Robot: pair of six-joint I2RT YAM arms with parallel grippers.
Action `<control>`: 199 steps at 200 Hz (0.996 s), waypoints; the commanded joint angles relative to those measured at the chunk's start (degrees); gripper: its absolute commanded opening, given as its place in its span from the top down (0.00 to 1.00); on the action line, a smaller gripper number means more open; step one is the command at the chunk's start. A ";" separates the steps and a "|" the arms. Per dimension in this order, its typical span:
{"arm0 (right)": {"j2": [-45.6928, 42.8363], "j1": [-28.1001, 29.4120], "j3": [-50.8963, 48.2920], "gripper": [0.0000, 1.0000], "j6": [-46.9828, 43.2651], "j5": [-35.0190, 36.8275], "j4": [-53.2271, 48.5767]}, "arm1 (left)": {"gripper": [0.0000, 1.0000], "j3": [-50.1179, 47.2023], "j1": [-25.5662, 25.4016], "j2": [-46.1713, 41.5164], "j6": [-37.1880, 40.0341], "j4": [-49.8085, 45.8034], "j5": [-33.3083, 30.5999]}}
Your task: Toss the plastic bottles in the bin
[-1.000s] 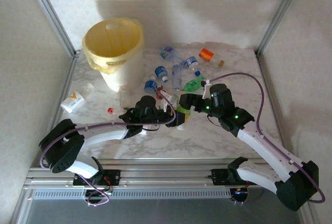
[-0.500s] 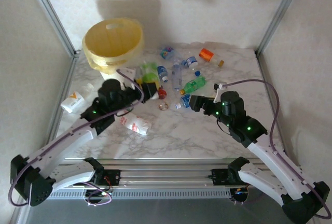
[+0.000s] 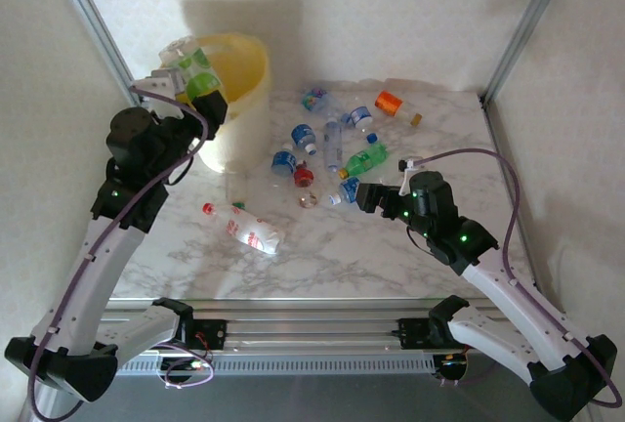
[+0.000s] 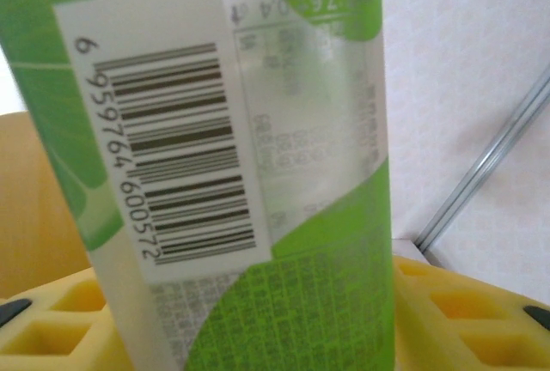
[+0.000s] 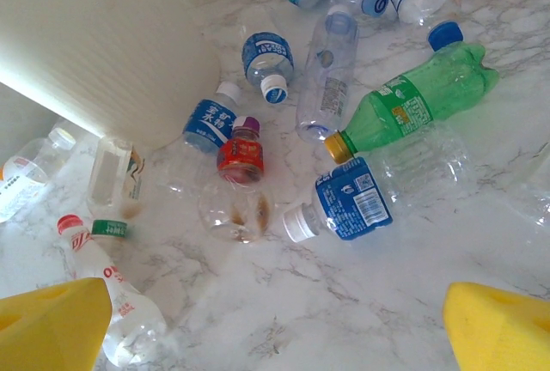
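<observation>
One green-labelled bottle (image 4: 258, 173) is up at the bin (image 3: 249, 75); the rest lie on the table.
My left gripper (image 3: 187, 85) is clamped on that bottle and holds it over the bin's near-left rim. My right gripper (image 3: 363, 195) hangs with jaws spread wide and empty above the marble table (image 3: 391, 256), just short of a blue-labelled bottle (image 5: 348, 201) in the scatter of plastic bottles (image 3: 332, 144) right of the bin.

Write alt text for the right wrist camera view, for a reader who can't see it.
Crushed plastic bottles lie scattered on a white marble table, among them a green bottle and a blue-labelled bottle, with the pale bin wall at upper left. The right gripper hangs above, open, its yellow fingertips in the bottom corners.
</observation>
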 commanded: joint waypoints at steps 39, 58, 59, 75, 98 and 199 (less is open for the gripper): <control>0.57 0.16 -0.55 0.01 -1.13 0.33 -0.23 | 0.48 2.02 3.62 0.69 0.43 0.41 4.46; 0.80 0.12 -0.47 0.01 -1.13 0.10 -0.17 | 0.48 2.44 4.24 1.67 0.34 0.44 5.48; 0.82 0.10 -0.49 0.01 -1.13 0.09 -0.15 | 0.48 2.52 4.26 1.76 0.34 0.43 5.54; 0.88 0.09 -0.52 0.01 -1.08 -0.09 -0.14 | 0.47 3.04 4.87 2.60 0.25 0.50 6.20; 0.89 0.11 -0.64 0.01 -0.98 -0.18 -0.19 | 0.47 3.55 5.90 3.71 0.25 0.94 6.91; 1.27 0.13 -0.24 0.01 -1.23 0.05 -0.98 | 0.40 16.59 11.16 22.01 0.19 1.00 10.52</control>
